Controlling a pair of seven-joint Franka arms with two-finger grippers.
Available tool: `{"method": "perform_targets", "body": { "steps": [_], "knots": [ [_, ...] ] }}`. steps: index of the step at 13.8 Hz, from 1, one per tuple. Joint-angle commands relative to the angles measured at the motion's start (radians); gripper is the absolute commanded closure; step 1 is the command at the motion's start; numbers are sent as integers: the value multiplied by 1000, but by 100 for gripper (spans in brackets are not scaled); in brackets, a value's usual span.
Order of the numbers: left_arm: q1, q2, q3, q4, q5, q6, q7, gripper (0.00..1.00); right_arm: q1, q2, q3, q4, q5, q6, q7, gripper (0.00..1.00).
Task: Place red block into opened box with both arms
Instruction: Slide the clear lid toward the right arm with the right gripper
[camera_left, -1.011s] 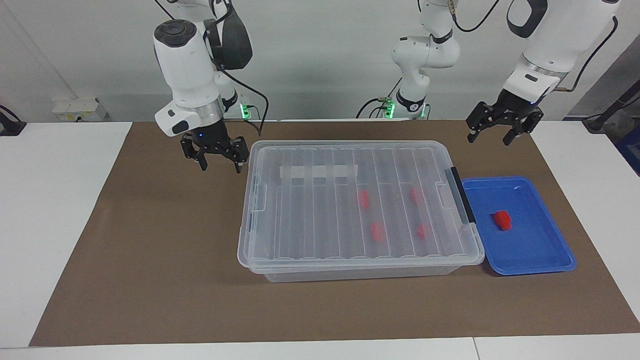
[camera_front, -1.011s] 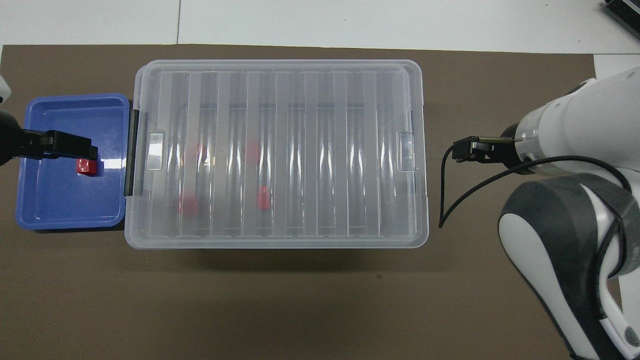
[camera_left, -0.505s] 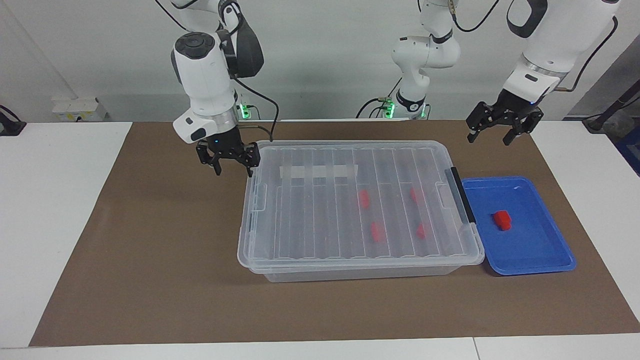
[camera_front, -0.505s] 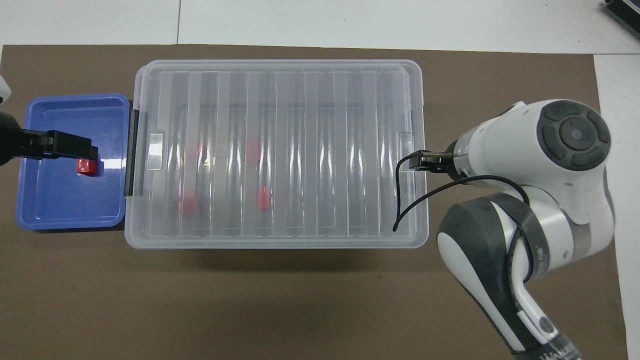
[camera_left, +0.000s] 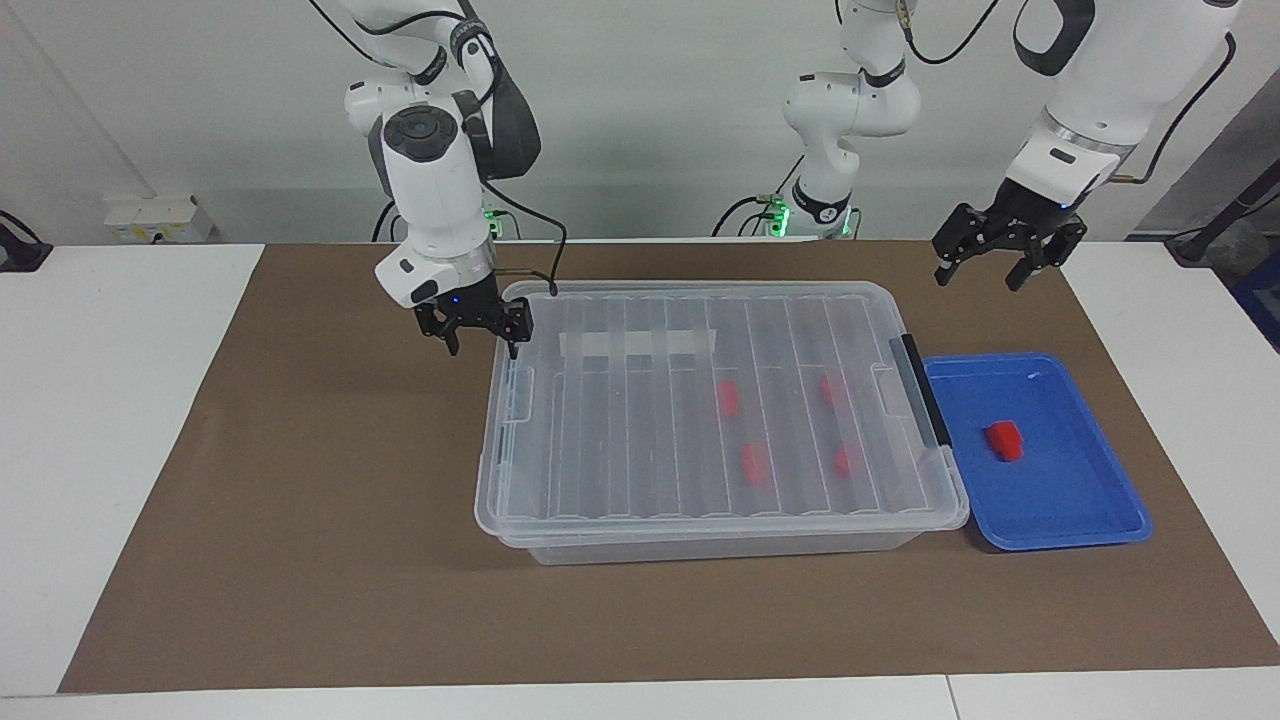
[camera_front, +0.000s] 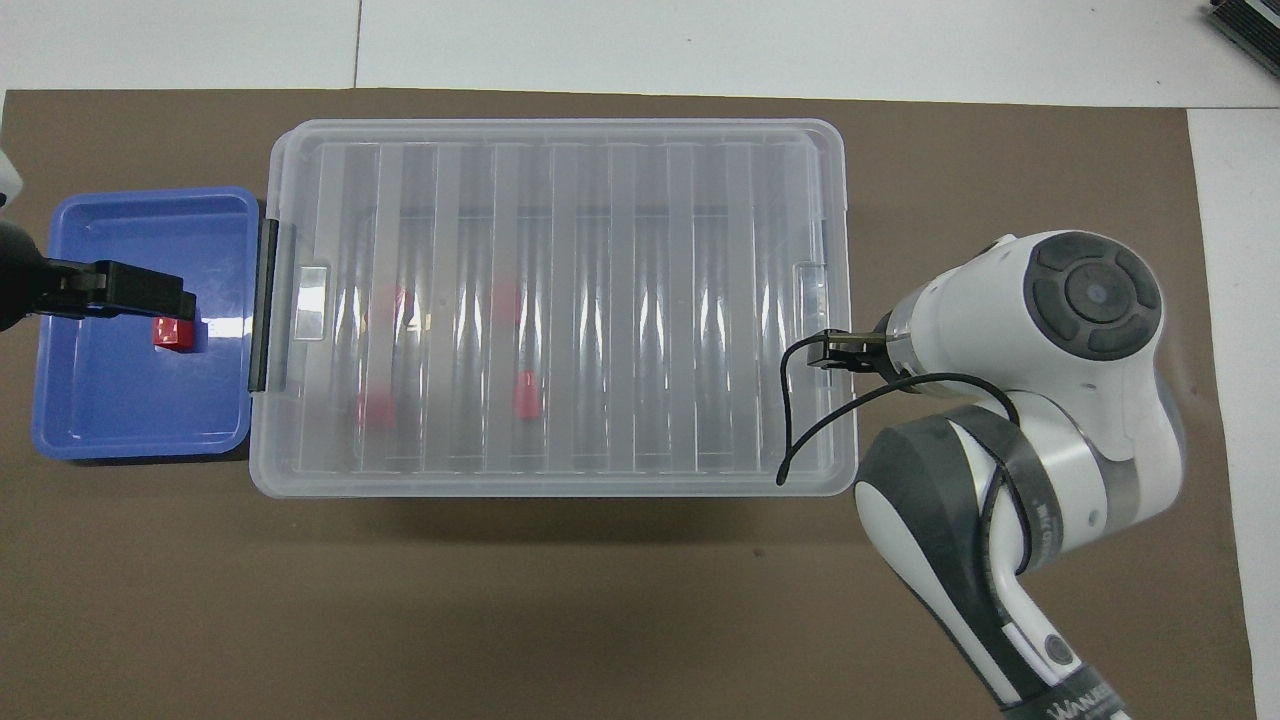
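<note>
While the box (camera_left: 720, 420) sat lidded, the right gripper (camera_left: 478, 335) hung open and empty over its end. The left gripper (camera_left: 1008, 258) waited open and empty above the blue tray (camera_left: 1080, 500) holding a red block (camera_left: 1004, 440).

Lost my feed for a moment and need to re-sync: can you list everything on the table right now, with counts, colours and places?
box: one, clear plastic, mid-table on the brown mat, ribbed lid shut, black handle at the left arm's end
red blocks in the box: four, seen through the lid
red block: one, loose in the blue tray
blue tray: one, beside the box at the left arm's end
brown mat: one, covering the table
right gripper: black, open, at the lid's edge at the right arm's end
left gripper: black, open, waiting raised near the tray
</note>
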Motion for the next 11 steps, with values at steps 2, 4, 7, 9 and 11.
{"method": "perform_targets", "body": {
  "steps": [2,4,7,9,11],
  "knots": [
    [7,-16,-7,-10,19,-12,-9,0,-12,-38,-3,-38,-19,-24,-32,11],
    [7,-16,-7,-10,19,-12,-9,0,-33,-43,-4,-38,-25,-62,-34,11],
    [7,-16,-6,-10,19,-12,-9,0,-72,-46,-4,-38,-41,-82,-122,10],
    [7,-16,-7,-10,19,-12,-9,0,-124,-48,-3,-38,-41,-96,-208,10],
    [7,-17,-7,-10,19,-12,-9,0,-165,-48,-3,-38,-41,-111,-297,10]
  ]
}}
